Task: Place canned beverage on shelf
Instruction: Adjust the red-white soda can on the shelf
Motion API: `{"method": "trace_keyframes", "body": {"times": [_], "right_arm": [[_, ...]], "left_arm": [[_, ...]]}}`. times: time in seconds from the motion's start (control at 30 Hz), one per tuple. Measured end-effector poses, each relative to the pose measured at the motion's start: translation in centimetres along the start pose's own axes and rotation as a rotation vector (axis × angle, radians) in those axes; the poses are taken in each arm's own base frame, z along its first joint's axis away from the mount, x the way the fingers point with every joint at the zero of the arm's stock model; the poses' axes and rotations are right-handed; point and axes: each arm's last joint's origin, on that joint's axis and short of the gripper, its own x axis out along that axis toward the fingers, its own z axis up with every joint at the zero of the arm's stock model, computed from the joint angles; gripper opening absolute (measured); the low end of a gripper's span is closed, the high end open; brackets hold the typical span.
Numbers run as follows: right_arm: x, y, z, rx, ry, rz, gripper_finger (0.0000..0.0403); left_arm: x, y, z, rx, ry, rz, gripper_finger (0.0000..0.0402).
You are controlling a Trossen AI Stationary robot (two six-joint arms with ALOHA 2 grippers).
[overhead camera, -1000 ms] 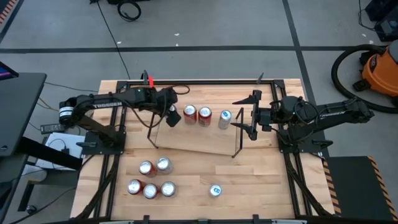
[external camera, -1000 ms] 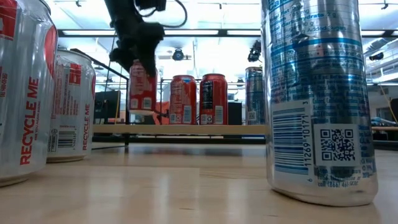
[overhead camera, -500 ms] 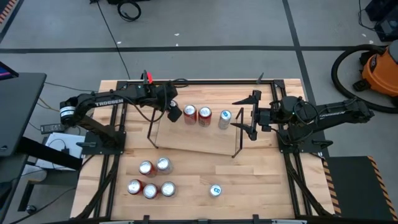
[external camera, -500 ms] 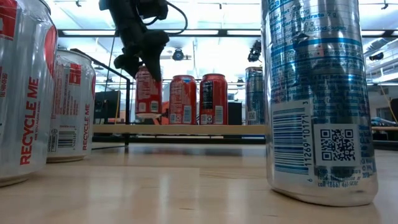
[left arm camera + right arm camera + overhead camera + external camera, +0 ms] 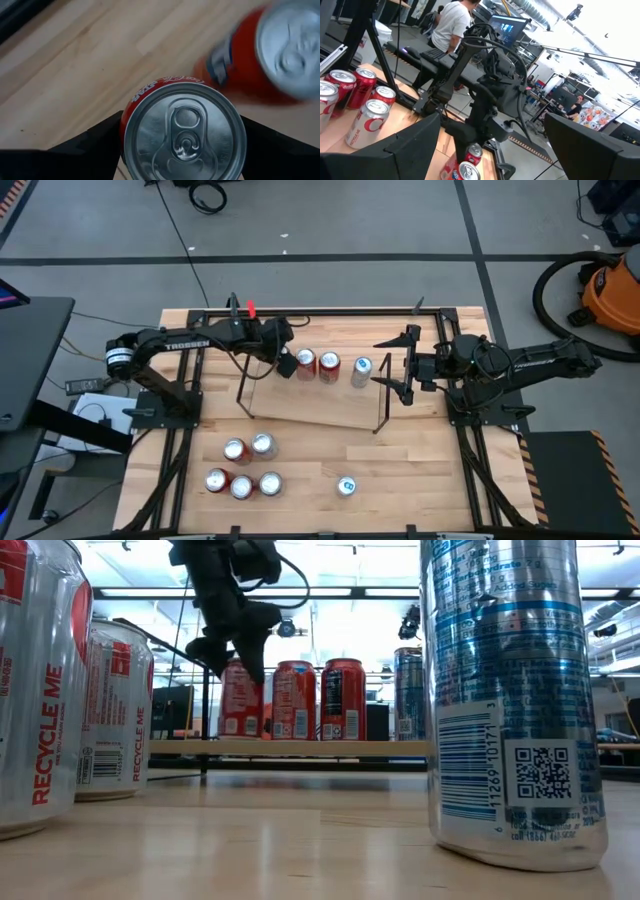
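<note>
My left gripper (image 5: 284,364) is shut on a red can (image 5: 240,698) over the left part of the shelf (image 5: 320,408), a light-wood board with black wire ends. The can is upright, right beside two red cans (image 5: 317,363) and a blue-silver can (image 5: 361,370) that stand on the board. In the low view its base is about level with theirs; whether it rests on the board I cannot tell. My right gripper (image 5: 398,366) waits open and level at the shelf's right end, with nothing between its fingers. My left gripper pinches the red can's upper side wall (image 5: 126,125) between its two fingers (image 5: 95,147), one on each side just below the rim. The fingers come from above, slanting down from the table's left. The can stays upright with its lid (image 5: 184,131) facing the wrist camera.
Several red and silver cans (image 5: 243,465) stand loose on the table's near left, and one blue can (image 5: 346,485) stands near the middle front. Black rails (image 5: 180,470) frame the tabletop. A person sits at a desk beyond the table in the right wrist view (image 5: 451,22).
My left gripper has carried the red can toward the table's right and down, along the shelf toward the row of cans. The can has stayed upright and now stands close beside the nearest red can, its base down at board level.
</note>
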Motion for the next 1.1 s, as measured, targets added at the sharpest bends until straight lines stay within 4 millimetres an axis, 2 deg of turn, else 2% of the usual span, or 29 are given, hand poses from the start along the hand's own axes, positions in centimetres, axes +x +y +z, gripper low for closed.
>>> {"method": "trace_keyframes", "body": {"times": [0.77, 1.1], "right_arm": [[0.00, 0.06, -0.09, -0.004, 0.008, 0.002, 0.0368], [0.00, 0.06, -0.09, -0.004, 0.008, 0.003, 0.0368]], "left_arm": [[0.50, -0.33, -0.02, -0.003, 0.000, -0.005, 0.0320], [0.41, -0.81, -0.31, 0.023, 0.010, -0.024, 0.0380]]}}
